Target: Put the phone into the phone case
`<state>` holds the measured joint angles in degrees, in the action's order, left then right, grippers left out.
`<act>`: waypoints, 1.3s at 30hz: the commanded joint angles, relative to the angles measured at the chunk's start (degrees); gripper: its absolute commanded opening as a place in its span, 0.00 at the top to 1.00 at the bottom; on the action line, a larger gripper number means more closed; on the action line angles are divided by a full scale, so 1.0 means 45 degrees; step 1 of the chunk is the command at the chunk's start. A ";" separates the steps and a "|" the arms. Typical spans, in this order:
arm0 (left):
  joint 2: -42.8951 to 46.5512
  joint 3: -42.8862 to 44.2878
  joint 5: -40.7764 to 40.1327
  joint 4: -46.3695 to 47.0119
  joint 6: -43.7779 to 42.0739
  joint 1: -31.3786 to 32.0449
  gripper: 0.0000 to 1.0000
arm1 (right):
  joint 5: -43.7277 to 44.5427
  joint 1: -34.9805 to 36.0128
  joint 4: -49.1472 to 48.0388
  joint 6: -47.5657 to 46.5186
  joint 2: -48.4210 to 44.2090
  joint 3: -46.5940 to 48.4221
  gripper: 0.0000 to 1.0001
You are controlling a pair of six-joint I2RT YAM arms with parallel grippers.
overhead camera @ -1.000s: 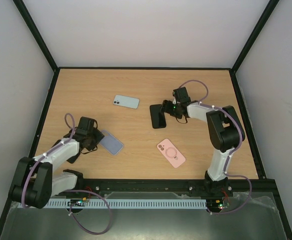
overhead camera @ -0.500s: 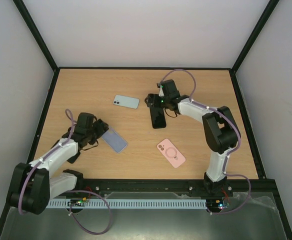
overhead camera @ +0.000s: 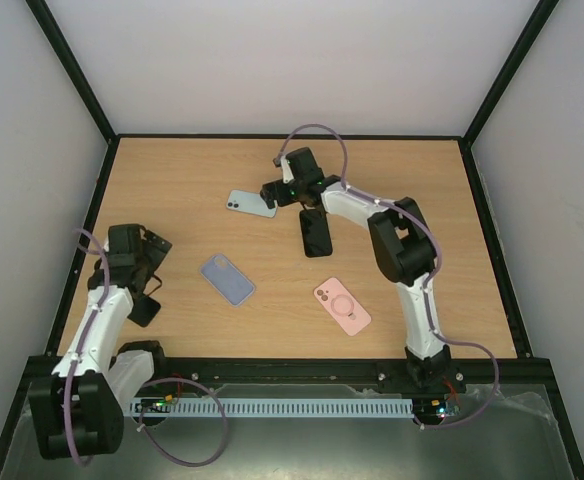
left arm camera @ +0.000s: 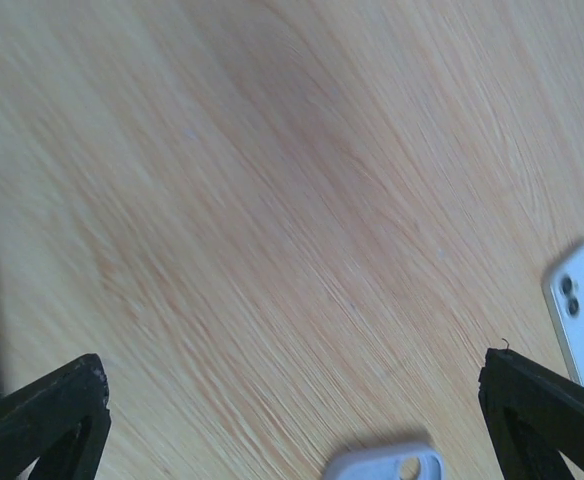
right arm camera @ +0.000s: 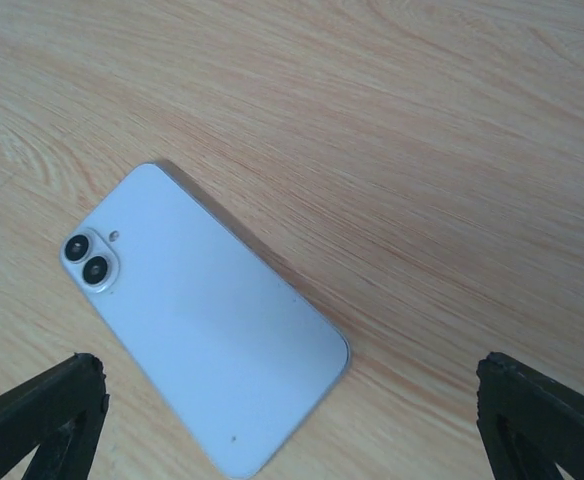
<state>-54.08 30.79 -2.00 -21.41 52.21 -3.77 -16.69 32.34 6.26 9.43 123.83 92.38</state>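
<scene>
The light blue phone lies back-up at the back of the table, its two camera lenses toward the left; it fills the lower left of the right wrist view. My right gripper hovers open at the phone's right end, holding nothing, with its fingertips wide apart. The lavender phone case lies flat left of centre. My left gripper stands open and empty, well to the left of the case. In the left wrist view only the case's camera-hole corner shows, and the phone sits at the right edge.
A black phone-shaped slab lies just right of the phone, under my right arm. A pink case with a ring mark lies near the front, right of centre. Black frame rails border the wooden table.
My left gripper opened, let go of the lavender case and drew back to the left. My right gripper swung left from the black slab to the blue phone, opening wider.
</scene>
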 commanded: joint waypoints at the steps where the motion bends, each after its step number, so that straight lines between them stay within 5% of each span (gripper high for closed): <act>1: 0.0161 -0.0021 -0.0099 -0.0918 -0.0156 -0.0910 0.00 | 0.0032 0.0184 0.0855 -0.1242 0.0890 0.1344 0.02; 20: -0.0462 -0.0783 0.2165 -0.0112 -0.0693 -0.1272 0.01 | -0.0446 0.0961 0.3346 -0.3772 0.3734 0.4438 0.02; 39: -0.0853 -0.0929 0.4665 0.0888 -0.1068 -0.0933 0.08 | 0.2140 0.1915 0.4290 -0.4987 0.3263 0.3514 0.09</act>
<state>-58.08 27.27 15.77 -18.39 48.62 -8.60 -10.94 40.25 20.91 -11.25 138.65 109.97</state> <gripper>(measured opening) 0.920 0.915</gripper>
